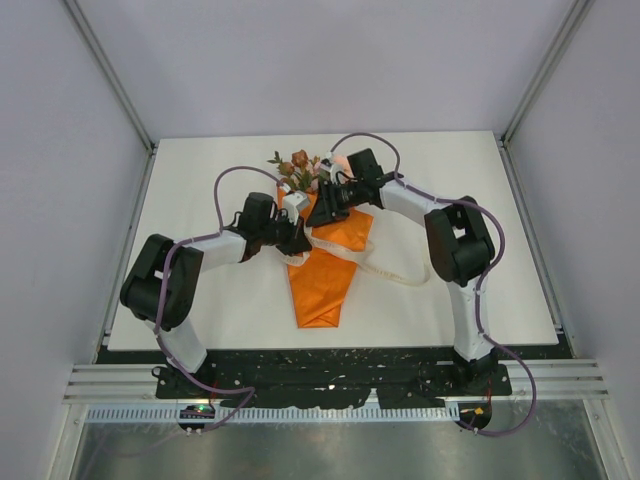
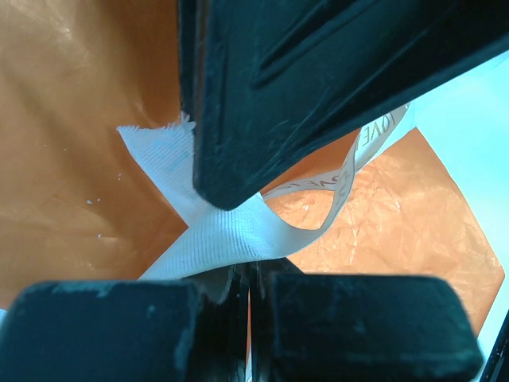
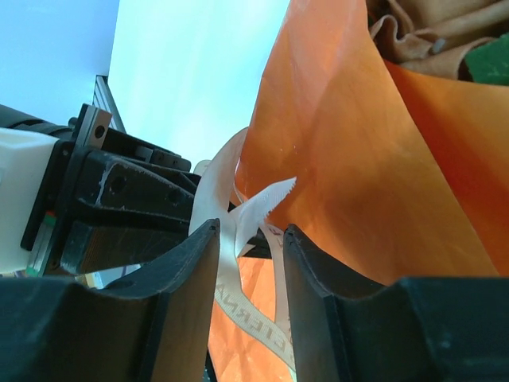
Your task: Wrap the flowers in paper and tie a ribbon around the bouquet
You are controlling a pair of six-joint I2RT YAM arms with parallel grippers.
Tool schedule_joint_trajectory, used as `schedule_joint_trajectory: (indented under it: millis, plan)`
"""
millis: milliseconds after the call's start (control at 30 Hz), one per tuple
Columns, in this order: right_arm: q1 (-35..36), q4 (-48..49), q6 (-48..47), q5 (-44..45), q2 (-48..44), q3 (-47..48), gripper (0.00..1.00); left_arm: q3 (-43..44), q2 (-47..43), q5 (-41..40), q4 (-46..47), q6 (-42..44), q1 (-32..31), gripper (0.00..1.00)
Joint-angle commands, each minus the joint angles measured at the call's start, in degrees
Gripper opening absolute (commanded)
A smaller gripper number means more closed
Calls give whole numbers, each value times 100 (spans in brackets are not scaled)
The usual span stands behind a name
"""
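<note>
Our left gripper (image 2: 248, 280) clenches the ribbon (image 2: 219, 235) at the bouquet (image 1: 322, 280) on the desk (image 1: 190, 190); our right gripper (image 3: 251, 239) stands released, jaws straddling the ribbon's frayed end.

Top view bright, evenly lit — faint soft shadows on white bench (image 1: 200, 300). Wrist views close-up: near pincer fingers (image 3: 179, 310) soft-focus, background washed bluish.

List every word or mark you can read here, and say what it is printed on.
"OVE", first letter hidden: on the ribbon, left wrist view.
"ETERNA", cut off: same ribbon, right wrist view.
More print on it in the left wrist view: too blurred to read.
Nothing else legible.
</note>
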Motion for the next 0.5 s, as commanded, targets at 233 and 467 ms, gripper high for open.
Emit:
schedule_joint_trajectory:
  millis: [233,467]
  plan:
    - [70,291,250,-71,102,274,5,131,-94,122,209,145,-24,0]
    - [-62,870,338,-115,-364,89,5,-9,-584,271,-274,-83,98,51]
